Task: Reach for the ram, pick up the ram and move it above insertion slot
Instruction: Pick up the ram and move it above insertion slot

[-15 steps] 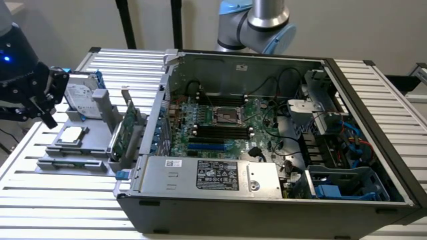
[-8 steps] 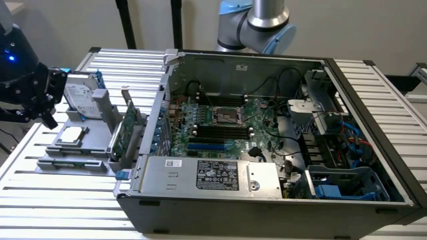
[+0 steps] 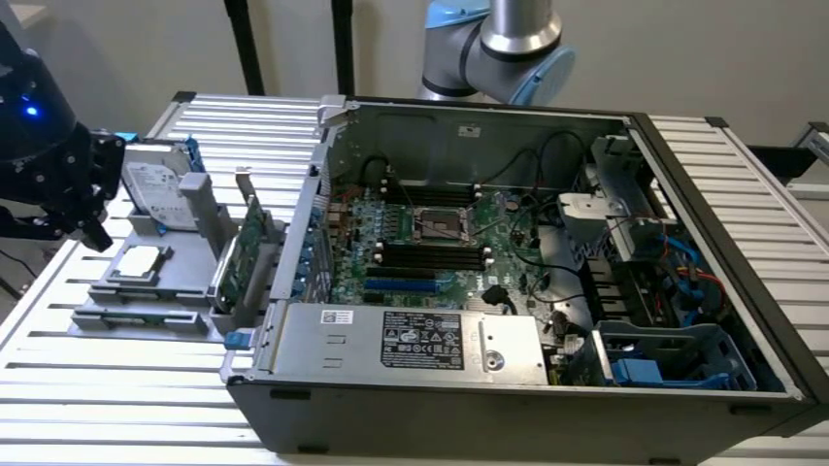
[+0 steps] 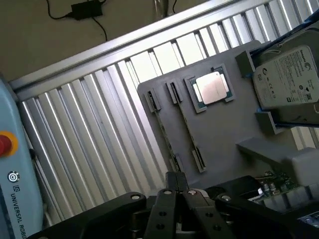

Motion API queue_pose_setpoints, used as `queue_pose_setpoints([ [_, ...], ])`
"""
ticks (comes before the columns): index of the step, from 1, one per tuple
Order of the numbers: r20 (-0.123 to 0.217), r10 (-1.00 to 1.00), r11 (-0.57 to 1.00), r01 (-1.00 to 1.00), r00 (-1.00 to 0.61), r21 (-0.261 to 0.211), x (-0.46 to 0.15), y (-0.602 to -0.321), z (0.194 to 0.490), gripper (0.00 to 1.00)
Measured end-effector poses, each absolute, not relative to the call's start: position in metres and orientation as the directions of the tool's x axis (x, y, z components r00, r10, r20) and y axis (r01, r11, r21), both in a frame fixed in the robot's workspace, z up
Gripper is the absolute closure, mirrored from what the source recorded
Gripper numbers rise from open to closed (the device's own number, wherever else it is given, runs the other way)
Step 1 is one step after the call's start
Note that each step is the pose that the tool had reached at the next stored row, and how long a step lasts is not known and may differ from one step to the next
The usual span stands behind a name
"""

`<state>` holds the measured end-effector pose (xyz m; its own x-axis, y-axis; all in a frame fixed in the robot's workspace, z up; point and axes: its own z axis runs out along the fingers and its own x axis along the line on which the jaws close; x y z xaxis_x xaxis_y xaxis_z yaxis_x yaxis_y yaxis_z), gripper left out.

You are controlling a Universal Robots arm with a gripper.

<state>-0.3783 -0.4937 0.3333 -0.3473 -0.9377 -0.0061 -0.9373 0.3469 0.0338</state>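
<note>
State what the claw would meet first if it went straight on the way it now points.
Probably the grey holder tray, at the near end of the thin ram standing on edge in its clips. The claw points at that spot with nothing in between, though depth is hard to judge.

The gripper (image 4: pixel 177 185) runs off the picture's edge (so does the hard drive (image 4: pixel 286 74)), its base unseen.

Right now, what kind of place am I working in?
Probably a robotics lab bench set up for computer assembly: an open computer case with its motherboard exposed sits on a slatted aluminium table, beside a grey fixture tray holding a processor chip and a hard drive.
</note>
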Motion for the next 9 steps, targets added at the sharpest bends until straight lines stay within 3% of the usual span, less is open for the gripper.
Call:
queue_pose_setpoints([
  [9, -0.007, -0.982, 0.189, -0.981, -0.189, 0.034, -0.3783, -0.4937, 0.3317, 0.89],
])
